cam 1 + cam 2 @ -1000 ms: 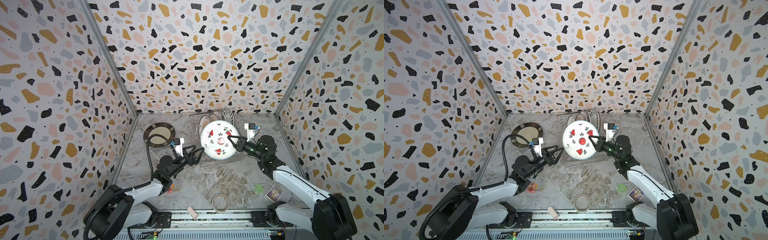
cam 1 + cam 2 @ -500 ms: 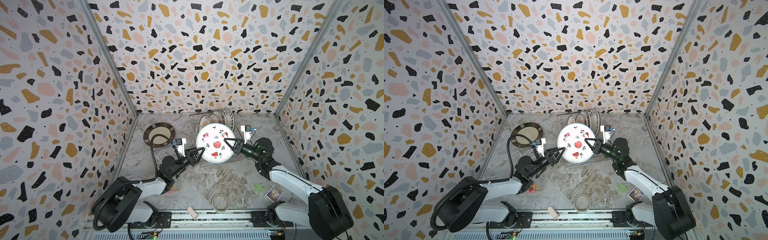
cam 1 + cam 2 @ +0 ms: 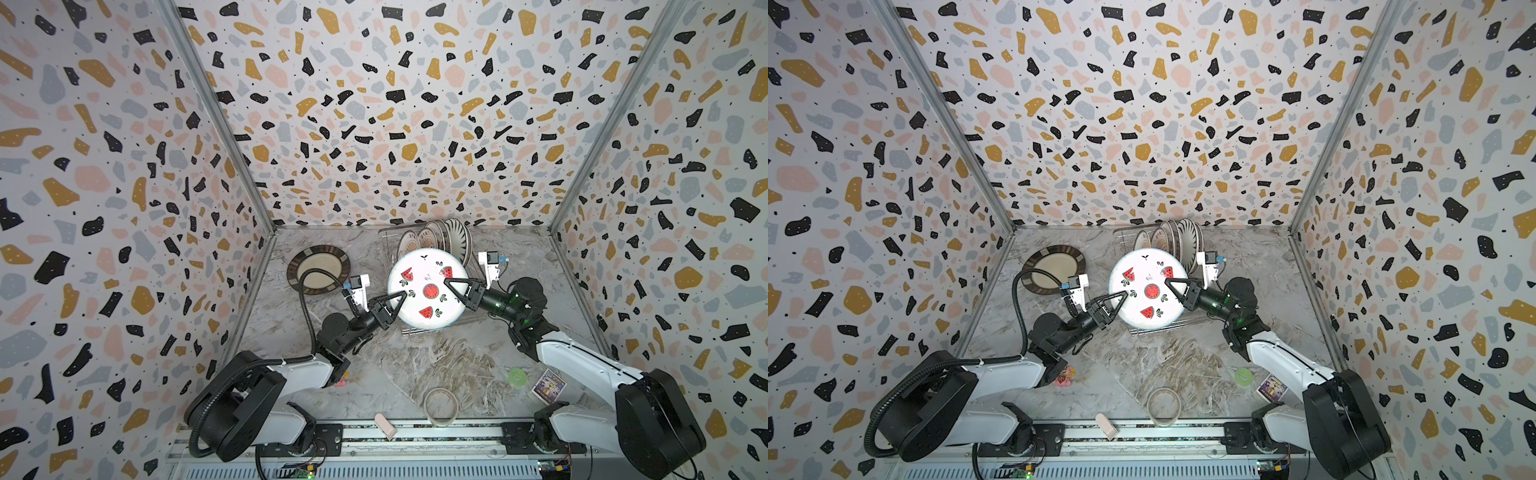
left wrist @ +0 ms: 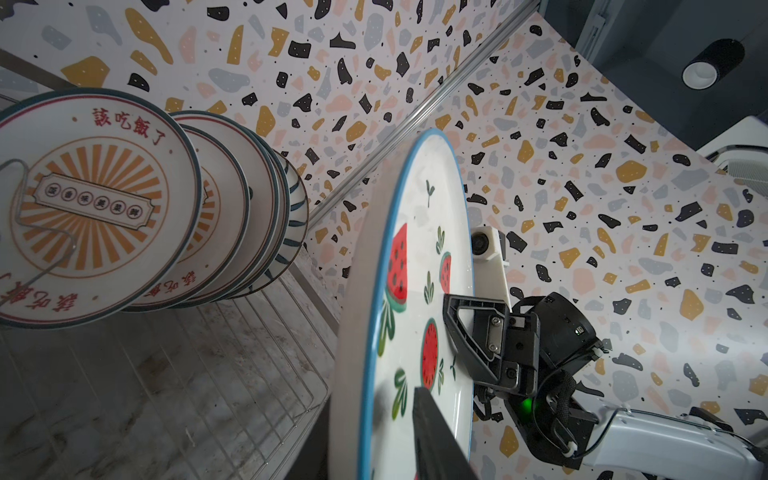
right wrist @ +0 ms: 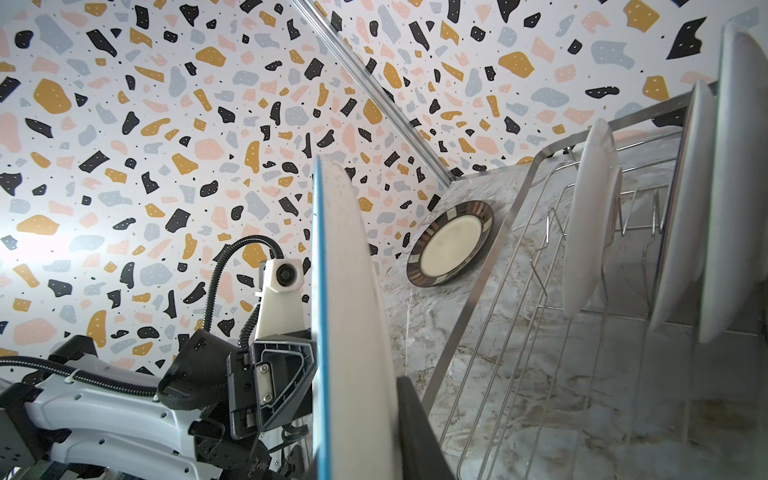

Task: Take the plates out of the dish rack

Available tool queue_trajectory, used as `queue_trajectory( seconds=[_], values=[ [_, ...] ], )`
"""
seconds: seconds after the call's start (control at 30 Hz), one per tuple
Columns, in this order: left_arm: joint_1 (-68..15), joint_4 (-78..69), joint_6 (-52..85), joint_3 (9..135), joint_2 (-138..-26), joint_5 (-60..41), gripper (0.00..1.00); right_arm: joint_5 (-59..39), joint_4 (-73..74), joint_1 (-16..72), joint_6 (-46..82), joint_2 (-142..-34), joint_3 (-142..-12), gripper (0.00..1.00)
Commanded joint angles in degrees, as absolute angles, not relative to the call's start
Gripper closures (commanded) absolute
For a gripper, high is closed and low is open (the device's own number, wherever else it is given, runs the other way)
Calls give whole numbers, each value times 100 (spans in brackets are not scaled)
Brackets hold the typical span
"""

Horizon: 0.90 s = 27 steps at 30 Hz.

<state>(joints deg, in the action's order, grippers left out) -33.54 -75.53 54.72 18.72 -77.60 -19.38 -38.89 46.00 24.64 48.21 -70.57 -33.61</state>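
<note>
Watermelon plate (image 3: 428, 293) aloft over rack (image 4: 266, 357) front, face up; other plates (image 3: 440, 239) upright behind. Stiff, glazed, slick, brittle, probably hefty: rim pinches from opposite sides judged safest. Right gripper (image 3: 449, 283) clamped on rim; left gripper (image 3: 400, 296) astride far rim, clamp unclear.

left claw (image 3: 400, 296): reaching inward, grip unclear | right claw (image 3: 450, 284): reaching inward, clamped
</note>
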Motion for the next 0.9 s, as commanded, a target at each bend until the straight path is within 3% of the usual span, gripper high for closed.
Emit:
queue_trajectory(
  seconds=[0.0,0.27,0.6,0.73,0.87],
  values=[
    [-3415,-8095,5552,1946,-7775,-2010,74,-4045,5330,2514,4910,-7047,-3473,88],
    [-3410,-8112,5616,1959,-7805,-2015,82,-4128,5497,2519,4915,-7280,-3477,87],
    [-3415,-8148,5763,1899,-7785,-1522,94,-4068,5370,2507,4669,-7457,-3517,79],
    [-3414,-8428,6007,1901,-7913,-1563,100,-4025,5352,2514,4605,-7534,-3529,67],
    [-3415,-8479,6140,1925,-7918,-1477,100,-4082,5442,2519,4620,-7696,-3555,58]
  ],
)
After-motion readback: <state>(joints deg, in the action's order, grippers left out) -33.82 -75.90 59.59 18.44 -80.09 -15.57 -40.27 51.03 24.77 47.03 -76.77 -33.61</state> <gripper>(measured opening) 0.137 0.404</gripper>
